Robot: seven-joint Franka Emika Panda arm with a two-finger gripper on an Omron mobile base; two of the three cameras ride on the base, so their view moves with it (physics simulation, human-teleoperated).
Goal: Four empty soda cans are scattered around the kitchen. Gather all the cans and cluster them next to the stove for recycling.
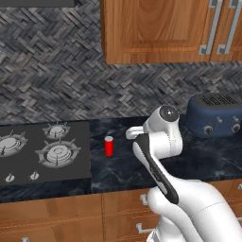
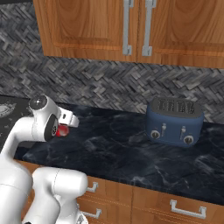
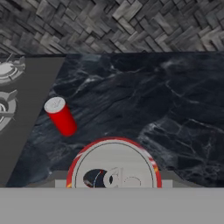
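Can right under your lens, gripper clamped on it, heading for the can beside the stove.

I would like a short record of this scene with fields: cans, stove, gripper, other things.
can on counter: red can upright on the dark counter, just right of the stove, apart from it
can in hand: second can, red rim and silvery top, close under the hand camera
gripper: shut on the second can, above the counter to the right of the red can
stove: black cooktop, silver burners, knobs along the front
other things: blue toaster at the back of the counter, wooden cabinets above
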